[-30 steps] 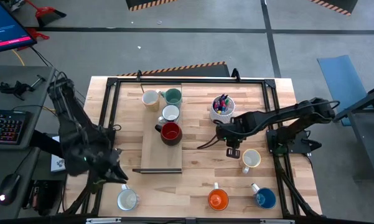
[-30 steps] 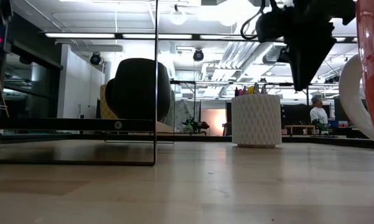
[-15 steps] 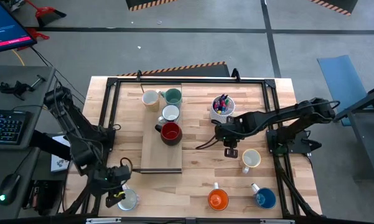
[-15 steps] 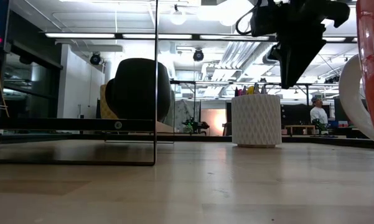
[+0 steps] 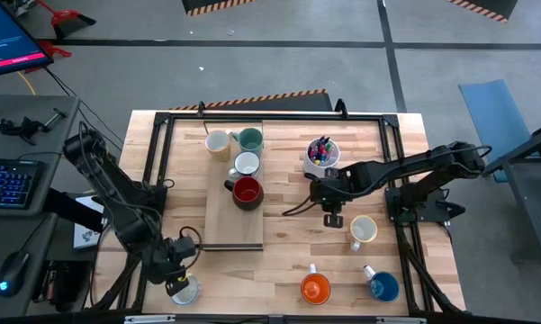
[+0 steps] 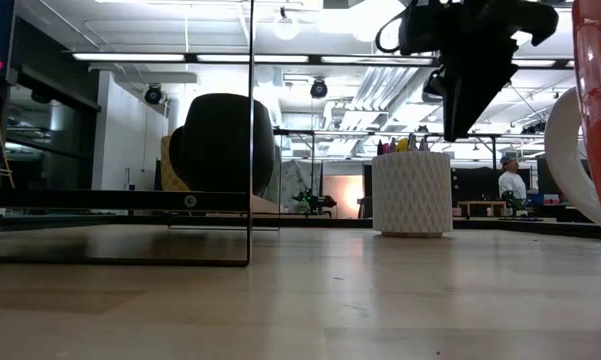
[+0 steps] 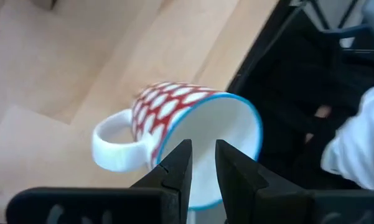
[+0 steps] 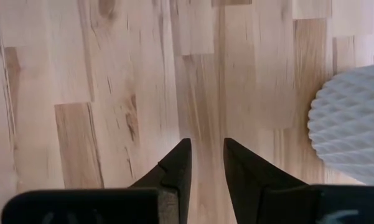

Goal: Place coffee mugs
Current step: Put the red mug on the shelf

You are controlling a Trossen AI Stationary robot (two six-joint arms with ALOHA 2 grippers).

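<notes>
A red-and-white patterned mug with a blue rim stands on its base at the table's near left, handle sideways. My left gripper hangs over its mouth, fingers down with only a slit between them. My right gripper hovers slightly open over bare wood mid-table, between the pen cup and a cream mug lying on the table. Cream, teal, white and dark red mugs stand on a board. My left gripper's fingertips stand from above over the mug's rim, on the side next to the handle. I cannot tell whether they touch it. The mug stands on the table.
An orange mug and a blue mug stand near the front edge. A black frame runs round the table. The white pen cup also shows in the low view and the right wrist view.
My left gripper has swung from the table's left side toward the near edge and come down over the patterned mug. My right gripper has drifted a little toward the table's left, staying above the table.
</notes>
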